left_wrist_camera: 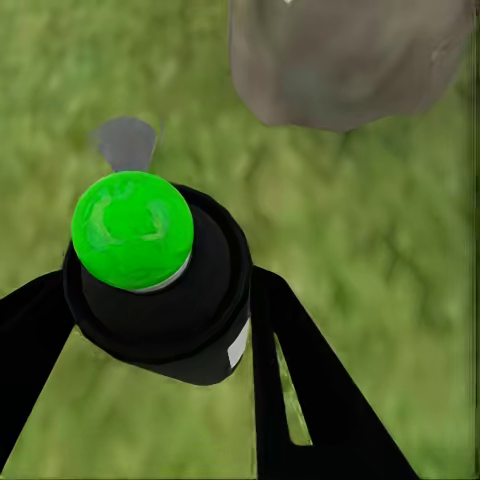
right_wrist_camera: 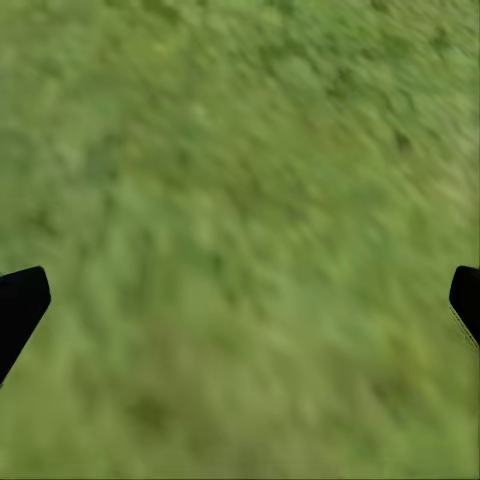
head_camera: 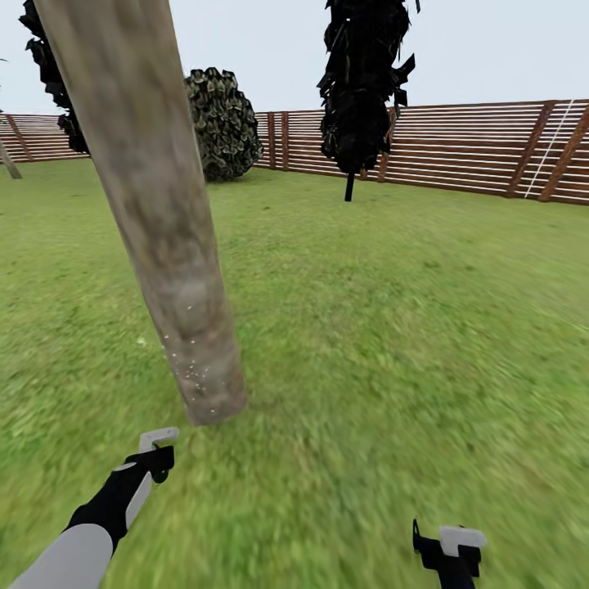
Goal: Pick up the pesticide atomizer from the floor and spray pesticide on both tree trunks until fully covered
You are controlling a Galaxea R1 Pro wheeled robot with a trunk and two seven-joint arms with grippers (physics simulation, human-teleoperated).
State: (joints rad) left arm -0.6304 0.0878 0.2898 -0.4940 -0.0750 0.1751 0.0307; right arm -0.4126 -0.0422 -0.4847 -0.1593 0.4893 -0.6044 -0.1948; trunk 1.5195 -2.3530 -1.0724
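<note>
Atomizer [left_wrist_camera: 160, 285] grasped in left gripper [left_wrist_camera: 165, 330], near trunk [head_camera: 155, 213] base; upper trunk risks staying unsprayed. Right gripper [right_wrist_camera: 240, 300] released, idle.

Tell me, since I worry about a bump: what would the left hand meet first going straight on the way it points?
Probably the lawn just short of the tree trunk; the left hand, holding the atomizer, points at grass, though depth is unclear.

The left arm [head_camera: 90, 528] reaches forward, its gripper [left_wrist_camera: 160, 330] clamped on a black can. The right gripper [right_wrist_camera: 240, 300] hangs low, fingers spread wide.
</note>
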